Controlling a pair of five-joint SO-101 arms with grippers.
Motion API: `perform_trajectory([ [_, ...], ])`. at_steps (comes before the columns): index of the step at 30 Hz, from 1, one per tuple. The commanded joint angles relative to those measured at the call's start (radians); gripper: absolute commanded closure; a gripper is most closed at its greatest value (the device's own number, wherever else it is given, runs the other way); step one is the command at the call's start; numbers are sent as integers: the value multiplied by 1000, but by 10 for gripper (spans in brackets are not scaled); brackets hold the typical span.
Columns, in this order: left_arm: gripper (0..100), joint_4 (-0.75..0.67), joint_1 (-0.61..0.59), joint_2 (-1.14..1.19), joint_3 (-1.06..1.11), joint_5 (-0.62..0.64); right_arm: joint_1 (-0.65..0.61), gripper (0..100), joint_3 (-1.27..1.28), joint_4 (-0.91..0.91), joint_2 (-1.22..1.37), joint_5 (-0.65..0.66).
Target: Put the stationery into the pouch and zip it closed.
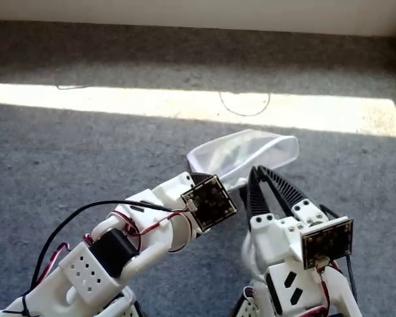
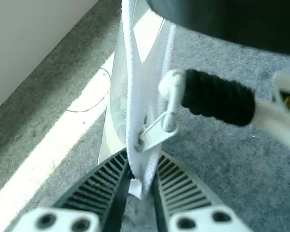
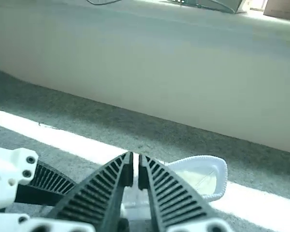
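A translucent white mesh pouch (image 1: 251,148) lies on grey carpet just beyond both arms. My left gripper (image 2: 140,169) is shut on the pouch's (image 2: 135,72) zipper edge, close under the white slider. In the high view the left arm's wrist camera (image 1: 208,201) covers that gripper. A black zipper pull (image 2: 171,92) hangs from the slider. My right gripper (image 3: 135,157) is shut on nothing above this pull, with a white scrap showing between its black ribbed fingers (image 1: 277,185). Past them lies the pouch's rounded end (image 3: 198,174).
Grey carpet (image 1: 86,152) surrounds the pouch, crossed by a bright band of sunlight (image 1: 119,102). A thin wire loop (image 1: 244,105) lies in that band. A pale wall (image 3: 159,72) runs along the far side.
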Motion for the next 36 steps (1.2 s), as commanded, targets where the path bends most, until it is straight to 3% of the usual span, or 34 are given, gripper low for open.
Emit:
perform_trajectory([
  [1, 995, -9, 1, -15, 4, 14, 16, 993, 38, -105, 2, -12],
  [8, 995, -9, -84, -171, 56, 14, 16, 992, 124, -154, 1, -9],
  [15, 995, -9, -101, -303, 113, 15, 8, 844, 15, 56, 1, -8],
  [18, 995, -9, -116, -303, 111, 15, -4, 832, -24, 134, 1, 2],
  [21, 995, -15, -150, -303, 107, 18, -125, 832, -31, 191, 1, 87],
  [26, 995, -15, -159, -303, 107, 18, -392, 832, -31, 249, 1, 106],
  [36, 995, -14, -153, -303, 107, 18, -426, 832, 122, 113, 1, 104],
])
